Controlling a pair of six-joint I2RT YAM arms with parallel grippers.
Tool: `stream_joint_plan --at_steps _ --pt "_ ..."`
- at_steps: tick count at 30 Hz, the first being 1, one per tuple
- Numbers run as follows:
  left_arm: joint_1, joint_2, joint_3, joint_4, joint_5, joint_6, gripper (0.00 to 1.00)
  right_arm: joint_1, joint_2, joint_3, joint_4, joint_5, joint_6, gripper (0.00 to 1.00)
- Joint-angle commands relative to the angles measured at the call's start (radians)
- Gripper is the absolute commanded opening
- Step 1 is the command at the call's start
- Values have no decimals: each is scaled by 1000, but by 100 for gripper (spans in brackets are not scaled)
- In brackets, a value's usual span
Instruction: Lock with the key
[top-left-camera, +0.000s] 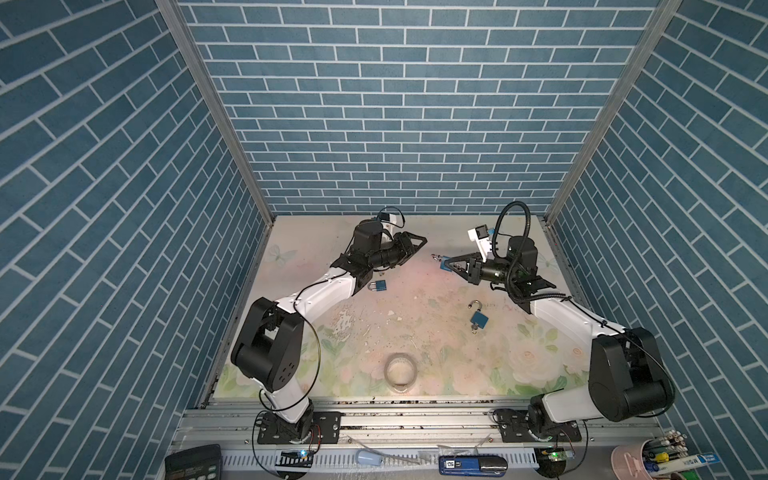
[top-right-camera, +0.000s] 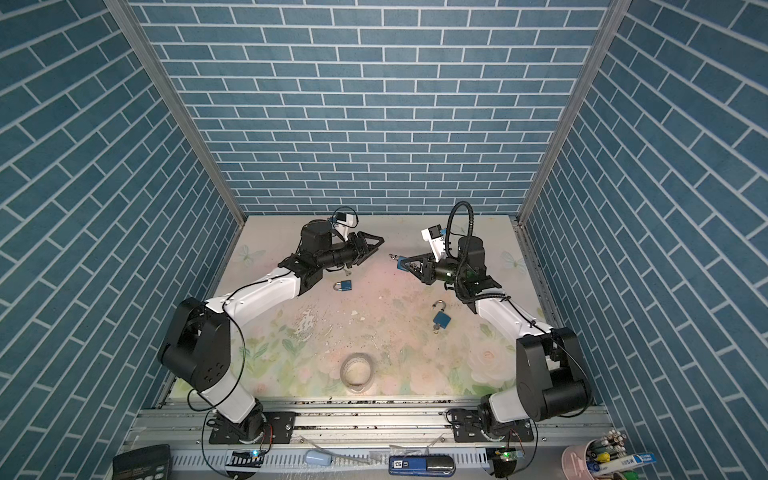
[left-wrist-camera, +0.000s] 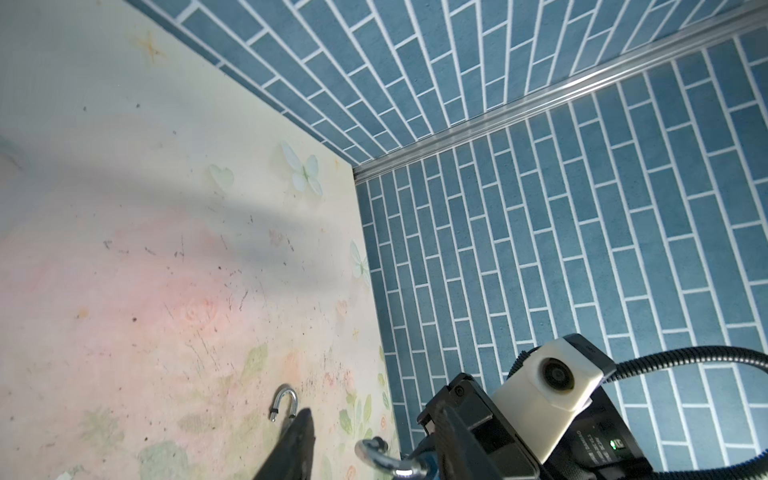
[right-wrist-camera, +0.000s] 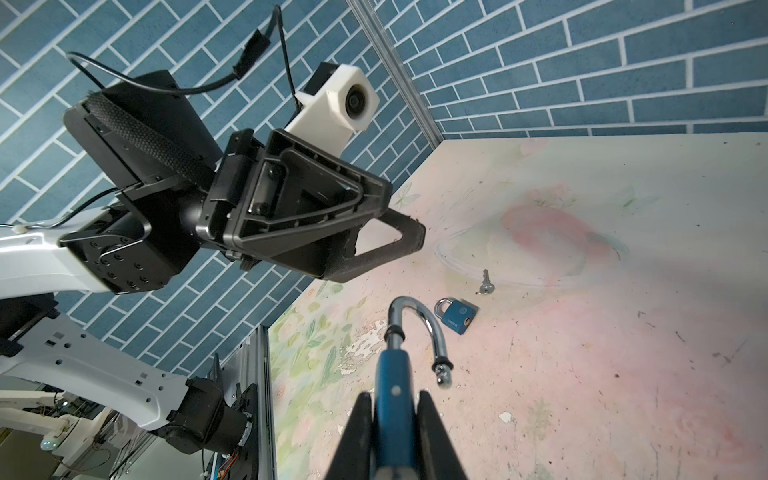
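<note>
Now, in both top views, the left claw (top-left-camera: 417, 248) hangs above the counter (top-left-camera: 415, 299), left of the frame's middle. Its jaws are partly apart with nothing between them. Just below it lie a small key (right-wrist-camera: 484, 283) and a shut lock (top-left-camera: 378, 286). A tape roll (top-left-camera: 400, 371) sits low in the middle. Right of the middle, the right claw (top-left-camera: 445, 265) squeezes the raised lock (right-wrist-camera: 390, 390) by its blue body, silver loop swung open. Lower right, another open lock (top-left-camera: 478, 318) lies flat.
</note>
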Motion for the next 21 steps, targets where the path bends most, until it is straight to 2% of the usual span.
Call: stream_joint_plan --at_steps 1,5,10,13,17,21 --pt "-3 14 11 71 42 129 46 1 8 42 22 -48 10 0" --pt "-10 8 -7 96 80 280 47 -1 10 55 19 -54 19 0" --pt "-12 24 -23 148 141 379 49 -2 11 64 -2 -57 19 0" --pt "-12 65 -14 211 211 369 50 -2 17 69 -4 -60 28 0" --pt "-12 125 -23 399 305 264 48 -2 25 76 -5 -62 36 0" --pt "-12 126 -51 455 318 246 46 -2 33 82 -6 -58 38 0"
